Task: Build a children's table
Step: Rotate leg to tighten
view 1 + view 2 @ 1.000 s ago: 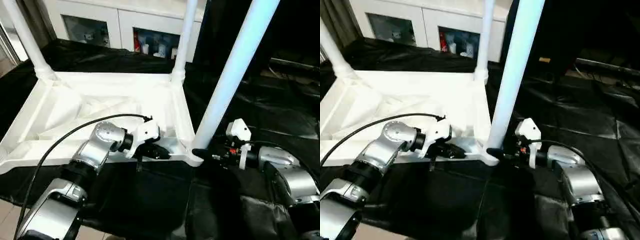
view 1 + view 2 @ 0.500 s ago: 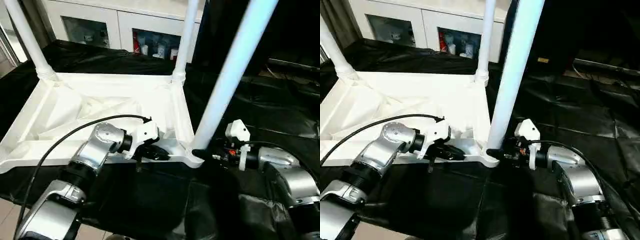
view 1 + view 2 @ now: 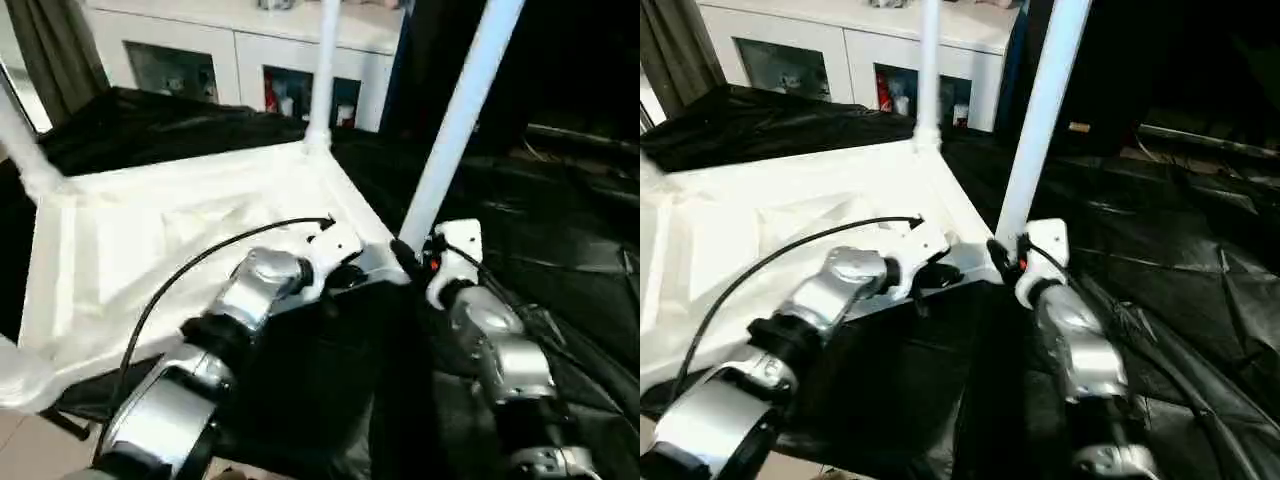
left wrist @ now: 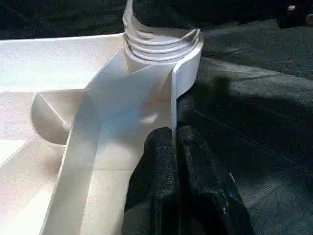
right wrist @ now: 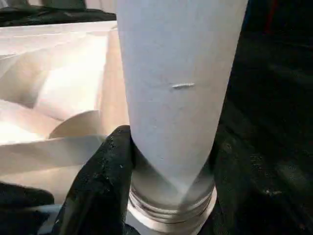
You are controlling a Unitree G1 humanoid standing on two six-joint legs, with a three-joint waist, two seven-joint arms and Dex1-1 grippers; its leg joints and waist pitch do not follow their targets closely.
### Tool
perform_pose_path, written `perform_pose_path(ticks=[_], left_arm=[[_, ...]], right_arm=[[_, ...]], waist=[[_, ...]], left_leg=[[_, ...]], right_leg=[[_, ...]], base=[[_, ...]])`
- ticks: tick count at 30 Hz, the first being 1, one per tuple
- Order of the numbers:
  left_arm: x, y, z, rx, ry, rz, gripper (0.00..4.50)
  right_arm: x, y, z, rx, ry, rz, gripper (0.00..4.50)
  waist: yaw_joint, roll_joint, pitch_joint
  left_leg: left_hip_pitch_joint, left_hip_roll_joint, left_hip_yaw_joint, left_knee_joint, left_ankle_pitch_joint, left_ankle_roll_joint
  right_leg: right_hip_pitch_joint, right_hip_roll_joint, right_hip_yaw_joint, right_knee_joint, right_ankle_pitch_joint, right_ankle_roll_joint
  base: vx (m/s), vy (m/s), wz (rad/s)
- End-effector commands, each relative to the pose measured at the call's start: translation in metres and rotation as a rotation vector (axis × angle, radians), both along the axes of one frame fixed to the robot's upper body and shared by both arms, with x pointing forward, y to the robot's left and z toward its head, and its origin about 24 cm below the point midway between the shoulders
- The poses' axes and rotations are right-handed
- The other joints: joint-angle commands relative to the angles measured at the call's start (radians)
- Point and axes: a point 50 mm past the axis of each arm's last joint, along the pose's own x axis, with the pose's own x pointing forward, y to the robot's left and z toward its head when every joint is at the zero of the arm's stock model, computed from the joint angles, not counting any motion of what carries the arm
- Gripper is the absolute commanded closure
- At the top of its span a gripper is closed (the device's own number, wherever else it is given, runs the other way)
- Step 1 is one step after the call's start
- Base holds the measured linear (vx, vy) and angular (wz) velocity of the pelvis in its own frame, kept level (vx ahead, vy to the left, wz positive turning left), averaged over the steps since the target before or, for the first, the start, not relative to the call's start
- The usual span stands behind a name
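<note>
— On the black-draped work table (image 3: 560,210), what is the biggest thing?

— The upside-down white tabletop (image 3: 170,230), raised rim facing up. It takes up the 9 o'clock half of the head view, one corner pointing toward 3 o'clock, between the two arms.

— And the legs?

— One white tube leg (image 3: 455,120) rises from that near corner socket, slanting toward 1 o'clock. Another leg (image 3: 323,70) stands in the far corner socket at about 12 o'clock. A third leg (image 3: 18,140) rises at the 9 o'clock edge.

— What is the right gripper (image 5: 166,161) doing?

— It sits at the base of the near leg, just above the socket's ridged collar. One black finger (image 5: 105,181) lies against the tube; the jaws straddle the tube.

— The left gripper (image 4: 176,147)?

— Its two fingers (image 4: 156,161) are pressed together on the thin upright rim wall of the tabletop — pinching it, just short of the same corner socket.

— Anything behind?

— A white cabinet (image 3: 240,50) with glass doors, at 12 o'clock beyond the table.
</note>
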Motion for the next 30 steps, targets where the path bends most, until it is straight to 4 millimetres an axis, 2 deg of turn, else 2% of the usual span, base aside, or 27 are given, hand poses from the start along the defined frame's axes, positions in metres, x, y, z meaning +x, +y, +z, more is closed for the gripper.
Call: perform_pose_path(ticks=[1, 3, 5, 9, 10, 11, 12, 14, 16, 19, 21, 24, 26, 27, 30], left_arm=[[-0.003, -0.015, 0.002, -0.002, -0.006, -0.054, 4.5], [-0.004, -0.011, 0.0, 0.006, 0.003, -0.063, 4.5], [-0.003, -0.01, 0.0, 0.01, 0.008, -0.063, 4.5], [-0.007, 0.002, 0.0, 0.007, 0.013, -0.139, 4.5], [-0.008, 0.003, 0.0, 0.004, 0.011, -0.15, 4.5], [-0.01, 0.009, 0.0, 0.008, 0.021, -0.191, 4.5], [-0.012, 0.012, 0.0, 0.004, 0.026, -0.22, 4.5], [-0.016, 0.019, 0.0, 0.004, 0.038, -0.273, 4.5], [-0.021, 0.025, 0.002, -0.013, 0.04, -0.341, 4.5], [-0.025, 0.032, 0.003, -0.024, 0.068, -0.387, 4.5], [-0.029, 0.041, 0.003, -0.012, 0.094, -0.426, 4.5], [-0.031, 0.048, 0.004, -0.008, 0.111, -0.447, 4.5], [-0.032, 0.054, 0.005, -0.002, 0.121, -0.451, 4.5], [-0.032, 0.057, 0.006, -0.001, 0.126, -0.452, 4.5], [-0.031, 0.059, 0.007, -0.003, 0.123, -0.444, 4.5]], right_arm=[[-0.011, 0.009, -0.029, -0.009, 0.147, 0.02, 1.81], [-0.009, 0.009, -0.025, -0.029, 0.122, 0.04, 1.63], [-0.008, 0.009, -0.022, -0.044, 0.104, 0.057, 1.63], [-0.009, 0.003, -0.009, -0.025, 0.047, 0.249, 1.63], [-0.01, 0.002, -0.008, -0.022, 0.046, 0.266, 1.63], [-0.012, -0.003, -0.004, -0.032, 0.029, 0.335, 1.63], [-0.013, -0.006, -0.002, -0.034, 0.026, 0.374, 1.63], [-0.018, -0.011, 0.002, -0.043, 0.015, 0.469, 1.63], [-0.022, -0.019, 0.006, -0.041, 0.014, 0.541, 1.63], [-0.027, -0.027, 0.011, -0.032, 0.022, 0.609, 1.63], [-0.034, -0.035, 0.016, -0.051, 0.036, 0.715, 1.63], [-0.037, -0.041, 0.019, -0.058, 0.039, 0.767, 1.63], [-0.038, -0.043, 0.02, -0.062, 0.044, 0.792, 1.63], [-0.038, -0.044, 0.02, -0.061, 0.046, 0.8, 1.87], [-0.039, -0.043, 0.021, -0.055, 0.05, 0.813, 1.98]], waist=[[-0.004, 0.007, -0.042], [-0.003, 0.008, -0.043], [-0.003, 0.008, -0.043], [0.002, 0.003, -0.045], [0.0, 0.003, -0.048], [0.001, 0.004, -0.048], [0.002, 0.001, -0.052], [0.006, 0.002, -0.053], [0.007, -0.002, -0.052], [0.007, 0.003, -0.05], [0.008, 0.003, -0.049], [0.011, 0.005, -0.046], [0.012, 0.002, -0.045], [0.011, 0.002, -0.045], [0.012, 0.001, -0.047]], left_leg=[[0.011, 0.052, -0.026, -0.088, -0.306, -0.012], [0.011, 0.053, -0.025, -0.088, -0.303, -0.01], [0.01, 0.053, -0.025, -0.088, -0.3, -0.009], [0.007, 0.054, -0.024, -0.085, -0.262, 0.018], [0.0, 0.053, -0.023, -0.083, -0.232, 0.03], [0.001, 0.054, -0.022, -0.082, -0.219, 0.035], [-0.002, 0.053, -0.02, -0.077, -0.179, 0.054], [0.0, 0.055, -0.018, -0.074, -0.145, 0.074], [-0.001, 0.056, -0.015, -0.072, -0.125, 0.094], [0.003, 0.061, -0.015, -0.075, -0.137, 0.098], [0.007, 0.062, -0.015, -0.076, -0.161, 0.084], [0.008, 0.062, -0.015, -0.078, -0.191, 0.068], [0.008, 0.063, -0.015, -0.078, -0.197, 0.064], [0.006, 0.062, -0.015, -0.078, -0.198, 0.061], [0.006, 0.062, -0.016, -0.077, -0.18, 0.058]], right_leg=[[0.02, -0.084, 0.046, -0.092, -0.341, -0.171], [0.021, -0.084, 0.047, -0.09, -0.321, -0.175], [0.022, -0.085, 0.047, -0.089, -0.311, -0.177], [0.031, -0.086, 0.046, -0.085, -0.267, -0.185], [0.036, -0.086, 0.047, -0.078, -0.22, -0.196], [0.035, -0.085, 0.047, -0.076, -0.198, -0.202], [0.041, -0.087, 0.047, -0.068, -0.127, -0.228], [0.044, -0.087, 0.046, -0.062, -0.067, -0.249], [0.044, -0.087, 0.046, -0.058, -0.029, -0.265], [0.042, -0.087, 0.044, -0.058, -0.06, -0.275], [0.039, -0.087, 0.043, -0.062, -0.104, -0.275], [0.036, -0.086, 0.044, -0.065, -0.15, -0.267], [0.036, -0.087, 0.045, -0.067, -0.167, -0.264], [0.037, -0.088, 0.045, -0.068, -0.178, -0.261], [0.037, -0.088, 0.045, -0.065, -0.171, -0.254]], base=[[0.0, 0.0, 0.0], [0.0, 0.0, 0.0], [0.0, 0.0, 0.0], [0.0, 0.0, 0.0], [0.0, 0.0, 0.0], [0.0, 0.0, 0.0], [0.0, 0.0, 0.0], [0.0, 0.0, 0.0], [0.0, 0.0, 0.0], [0.0, 0.0, 0.0], [0.0, 0.0, 0.0], [0.0, 0.0, 0.0], [0.0, 0.0, 0.0], [0.0, 0.0, 0.0], [0.0, 0.0, 0.0]])
